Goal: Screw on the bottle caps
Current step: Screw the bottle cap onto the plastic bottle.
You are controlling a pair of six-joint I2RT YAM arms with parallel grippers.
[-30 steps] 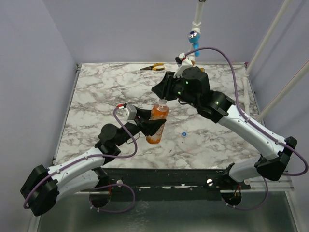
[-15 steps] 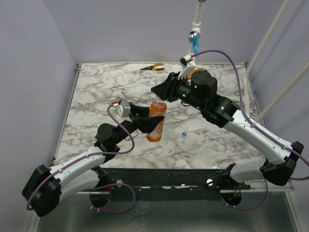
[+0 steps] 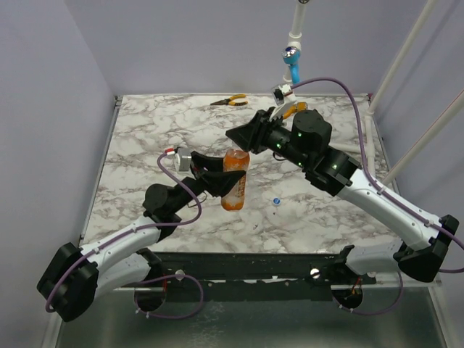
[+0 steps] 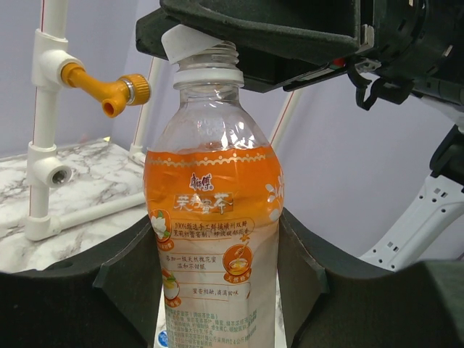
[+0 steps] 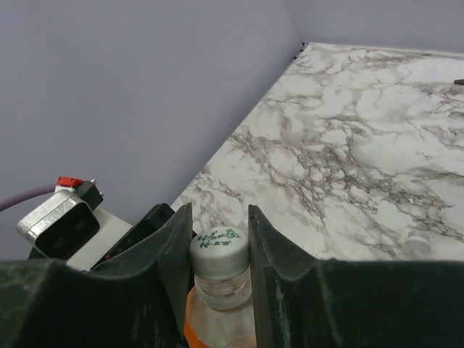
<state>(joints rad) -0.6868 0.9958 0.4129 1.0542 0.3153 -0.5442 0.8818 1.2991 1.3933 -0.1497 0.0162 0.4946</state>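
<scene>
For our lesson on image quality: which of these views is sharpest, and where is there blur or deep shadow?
Top external: even soft light, marble table crisp throughout. Left wrist: bottle label sharp, left fingers dark and soft. Right wrist: cap clear, right fingers blurred, shadowy.

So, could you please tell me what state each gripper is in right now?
Left gripper: closed, holding the bottle by its body.
Right gripper: closed on the whitish cap at the bottle's neck.
</scene>
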